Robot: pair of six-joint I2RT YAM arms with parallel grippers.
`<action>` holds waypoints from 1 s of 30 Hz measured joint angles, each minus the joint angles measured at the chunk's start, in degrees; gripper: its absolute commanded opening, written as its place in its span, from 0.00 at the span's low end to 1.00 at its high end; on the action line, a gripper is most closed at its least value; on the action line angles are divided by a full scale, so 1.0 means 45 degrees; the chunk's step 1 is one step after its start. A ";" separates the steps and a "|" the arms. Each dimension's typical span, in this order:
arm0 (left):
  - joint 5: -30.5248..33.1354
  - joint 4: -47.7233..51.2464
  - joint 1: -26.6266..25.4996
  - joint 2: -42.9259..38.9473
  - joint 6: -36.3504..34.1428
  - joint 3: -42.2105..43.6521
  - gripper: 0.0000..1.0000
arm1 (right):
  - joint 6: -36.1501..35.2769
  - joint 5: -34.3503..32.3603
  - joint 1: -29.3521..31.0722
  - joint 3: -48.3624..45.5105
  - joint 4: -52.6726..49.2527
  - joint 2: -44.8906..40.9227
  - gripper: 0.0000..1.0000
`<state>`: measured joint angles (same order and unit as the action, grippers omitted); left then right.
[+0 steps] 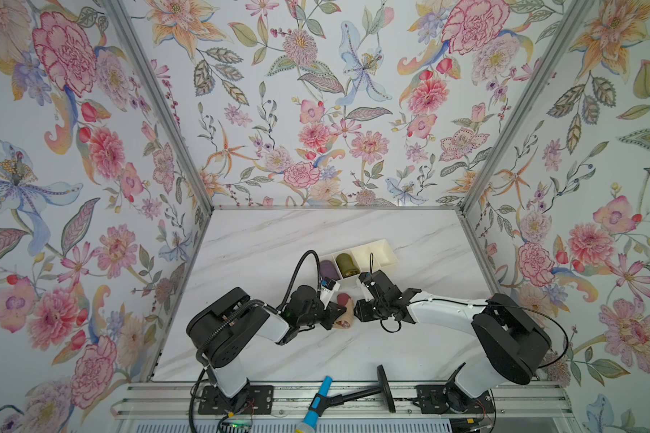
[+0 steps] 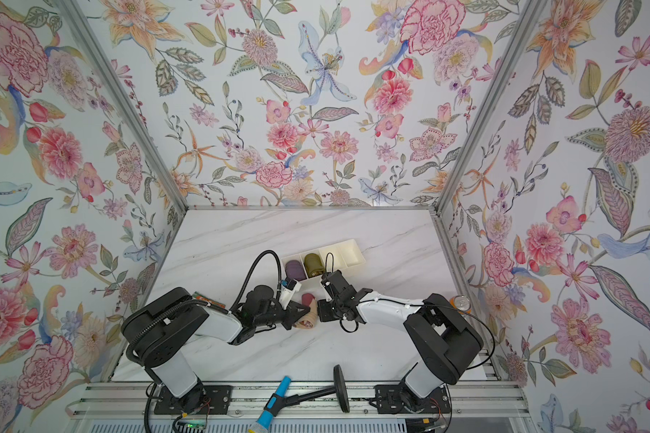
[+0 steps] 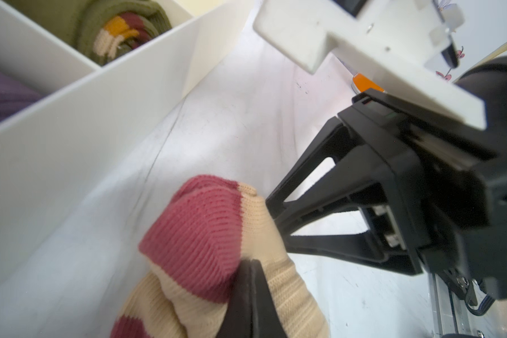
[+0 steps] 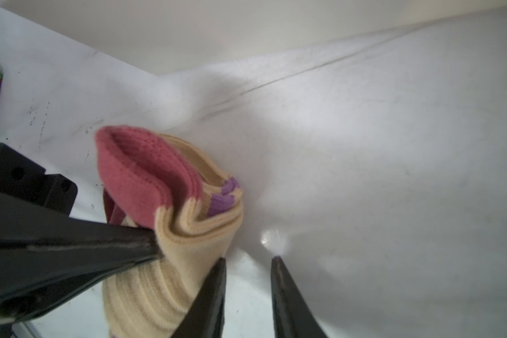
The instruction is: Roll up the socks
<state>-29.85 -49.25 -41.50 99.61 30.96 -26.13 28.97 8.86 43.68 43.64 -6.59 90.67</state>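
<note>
Peach-tan ribbed socks (image 4: 188,222) pinched by the left gripper (image 4: 155,248); right gripper (image 4: 248,263) held narrowly open. Purple sock roll (image 2: 295,270), olive-green sock roll (image 2: 313,264) lodged in adjoining compartments of a white tray (image 2: 349,250).

We can barely see the socks (image 1: 348,316) just in front of the tray (image 1: 378,255). In both top views the left arm (image 1: 308,307) and the right arm (image 1: 383,300) hang over them, leaving only a maroon tip and a peach fold.

From the left wrist, the socks run off the picture's edge, and the left gripper (image 3: 251,272) is cut there too. The fingertips of the right gripper (image 3: 277,224) vanish behind the knit.

Inside the tray, the purple roll (image 3: 0,96) and the olive roll (image 3: 100,26) are both sliced by the frame. From the right wrist, the tray wall is pure blur.

Well off to the tray's right there's a small orange thing (image 2: 460,301), half behind the right arm. It's too small for us to name.
</note>
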 measured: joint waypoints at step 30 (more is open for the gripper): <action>0.0000 -0.0583 0.0661 -0.0136 0.0563 0.0622 0.00 | 0.0209 0.1982 -0.0131 -0.0301 0.2769 0.0695 0.38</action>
<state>-29.85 -51.88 -38.52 99.00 33.50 -23.33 29.91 17.78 43.09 42.28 5.87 93.80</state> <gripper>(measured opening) 0.048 0.354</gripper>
